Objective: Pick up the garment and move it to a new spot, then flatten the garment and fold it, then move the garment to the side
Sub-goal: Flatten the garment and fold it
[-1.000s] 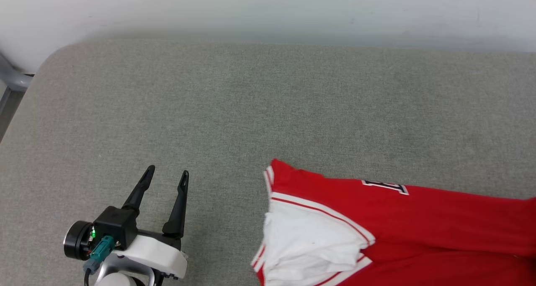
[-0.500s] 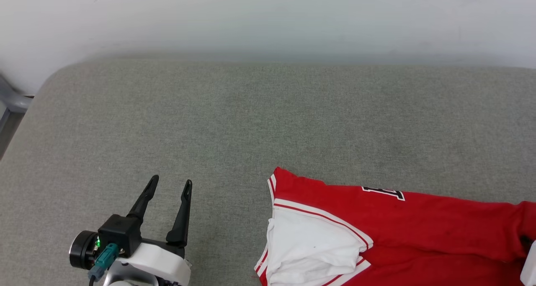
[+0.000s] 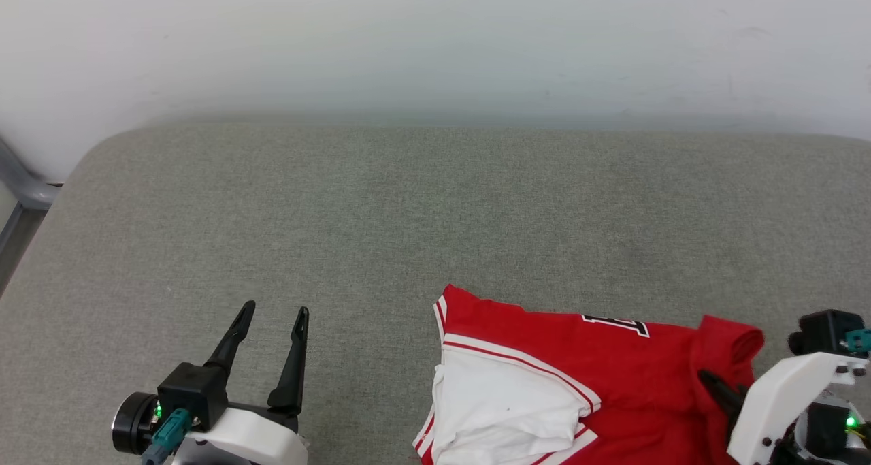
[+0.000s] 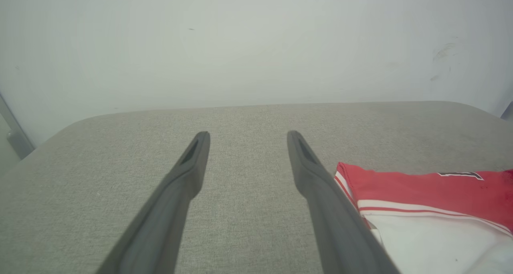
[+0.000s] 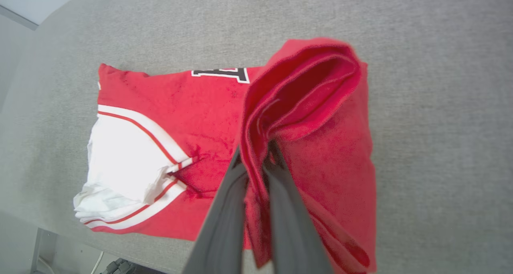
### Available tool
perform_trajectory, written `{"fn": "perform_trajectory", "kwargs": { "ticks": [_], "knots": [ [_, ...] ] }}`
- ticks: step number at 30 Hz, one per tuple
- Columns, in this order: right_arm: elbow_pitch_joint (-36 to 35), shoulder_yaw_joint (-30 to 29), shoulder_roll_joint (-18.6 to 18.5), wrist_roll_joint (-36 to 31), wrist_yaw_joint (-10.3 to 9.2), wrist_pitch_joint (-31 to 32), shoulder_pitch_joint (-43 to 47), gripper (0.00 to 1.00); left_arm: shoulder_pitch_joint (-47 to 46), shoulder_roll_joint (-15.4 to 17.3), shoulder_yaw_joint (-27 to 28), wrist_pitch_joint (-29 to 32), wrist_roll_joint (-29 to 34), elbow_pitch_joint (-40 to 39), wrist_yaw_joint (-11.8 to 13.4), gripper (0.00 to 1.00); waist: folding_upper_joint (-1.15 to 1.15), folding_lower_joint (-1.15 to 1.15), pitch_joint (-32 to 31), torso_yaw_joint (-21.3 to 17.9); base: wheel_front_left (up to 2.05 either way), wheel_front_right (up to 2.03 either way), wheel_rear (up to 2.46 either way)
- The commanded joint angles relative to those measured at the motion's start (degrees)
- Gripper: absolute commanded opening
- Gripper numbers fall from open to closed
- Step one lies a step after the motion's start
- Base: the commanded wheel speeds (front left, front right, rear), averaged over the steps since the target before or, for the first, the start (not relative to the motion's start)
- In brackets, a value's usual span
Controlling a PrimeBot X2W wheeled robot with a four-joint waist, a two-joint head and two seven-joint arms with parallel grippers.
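**Right gripper (image 5: 256, 155) holds a fold of the garment (image 3: 544, 356); left gripper (image 3: 276, 308) is open**

At the near right, the right gripper has its two dark jaws pressed together on a doubled red fold (image 5: 308, 77) of the garment, a red and white shirt of soft matt fabric. The fold is raised and bent over the rest of the shirt.

The garment lies on the near right part of the grey fabric-covered worktop (image 3: 408, 213), and its near side comes close to the near edge of the worktop. Its white sleeve (image 3: 503, 404), with white-and-red striped trim, lies on top at the left end and is a little wrinkled. At the far edge of the red cloth a piece of black lettering with white outline (image 3: 616, 323) shows, but I cannot read it.

At the near left, the left gripper is over the worktop with its jaws apart and nothing between them. It is to the left of the garment and does not touch it.

Farther away, the worktop has a rounded far left corner and reaches a plain white wall (image 3: 435, 43).
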Motion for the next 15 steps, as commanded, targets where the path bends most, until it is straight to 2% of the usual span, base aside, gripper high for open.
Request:
{"fn": "perform_trajectory", "kwargs": {
  "ticks": [1,5,8,12,15],
  "knots": [
    [-0.89,1.76,1.03,1.75,-0.05,1.12,0.08,0.0,0.65,-0.04,0.27,-0.15,0.25,-0.15,-0.15,1.0,0.0,0.0,-0.18,0.18,0.0,0.0,0.0],
    [-1.03,4.19,1.53,5.03,-0.04,1.7,-1.0,0.0,0.83,0.04,0.62,-0.15,0.31,-0.22,-0.15,1.0,0.0,0.0,-0.38,0.41,0.0,0.0,0.0],
    [0.72,7.83,1.63,10.2,-0.04,0.38,-1.64,0.0,1.07,0.14,0.82,-0.14,0.3,-0.1,-0.31,1.0,0.0,0.0,-0.62,0.76,0.0,0.0,0.0],
    [3.9,13.14,1.58,17.04,-0.04,-2.33,-2.66,0.0,0.8,0.68,1.68,-0.15,-0.23,0.73,-0.15,1.0,0.0,0.0,-0.8,1.61,0.0,0.0,0.0],
    [6.62,17.25,1.59,19.47,-0.04,-5.15,-3.78,0.0,0.19,1.05,2.07,-0.15,-0.41,0.91,-0.53,1.0,0.0,0.0,-0.65,2.16,0.0,0.0,0.0]
  ]
}}
